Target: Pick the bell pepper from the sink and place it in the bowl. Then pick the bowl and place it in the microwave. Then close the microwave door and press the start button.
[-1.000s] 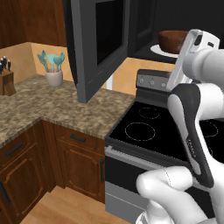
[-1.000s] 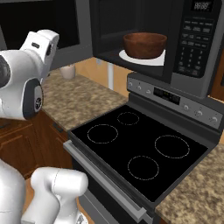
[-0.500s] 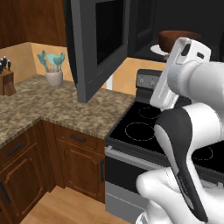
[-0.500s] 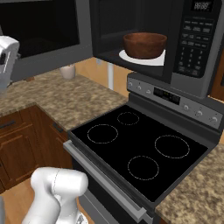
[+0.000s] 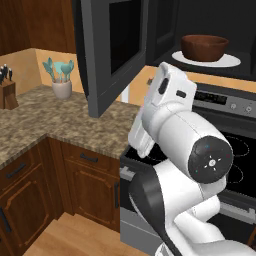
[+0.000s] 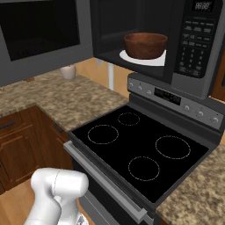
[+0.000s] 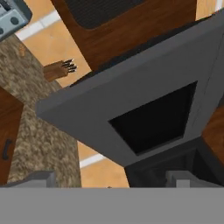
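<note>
- Standing open over the bench (image 5: 60, 120), the microwave (image 6: 176, 48) awaits closing — that step looks in hand.
- Its microwave door (image 5: 112, 50) hangs swung out wide; the hand view faces its window.
- Next: push the door shut, then press start.
- Inside sits the bowl (image 6: 145, 45) on the turntable plate (image 6: 132, 57).
- Claw width — cannot tell.

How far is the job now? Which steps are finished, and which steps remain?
Done: the bowl sits on the white turntable plate inside the microwave. I cannot tell whether the pepper is inside it. In hand: the microwave door stands open, and the hand view faces its window, so closing looks next. Left: shutting the door and pressing start on the keypad.
</note>
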